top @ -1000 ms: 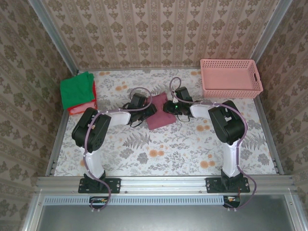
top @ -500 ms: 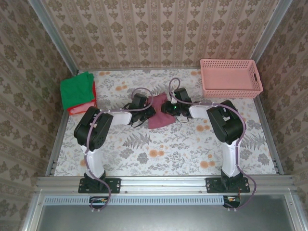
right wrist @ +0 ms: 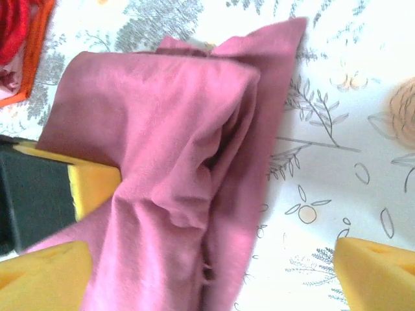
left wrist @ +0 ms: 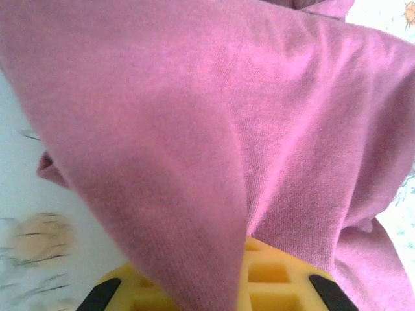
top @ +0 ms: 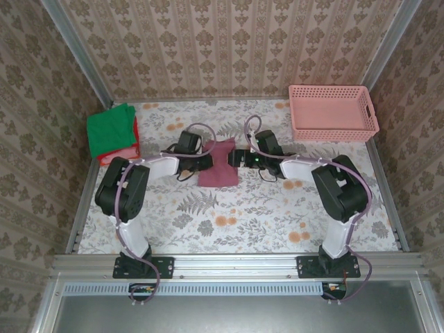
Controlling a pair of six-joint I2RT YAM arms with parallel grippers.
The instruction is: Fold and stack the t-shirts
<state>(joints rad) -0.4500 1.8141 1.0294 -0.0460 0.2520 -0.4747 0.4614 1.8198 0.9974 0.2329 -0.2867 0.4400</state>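
Mid-desk, my left end effector (top: 195, 159) clamps the maroon t-shirt (top: 218, 168); my right end effector (top: 238, 158), wide apart, straddles its right edge.

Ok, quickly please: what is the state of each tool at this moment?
Left tool: closed, holding the maroon t-shirt.
Right tool: open, holding nothing.

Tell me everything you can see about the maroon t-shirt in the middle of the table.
The maroon t-shirt is soft, dusty-pink knit cloth, folded into a rumpled, layered bundle lying on the floral table. The left end effector is shut on one edge, cloth draping over its yellow fingers. The right end effector stands open around the other edge.
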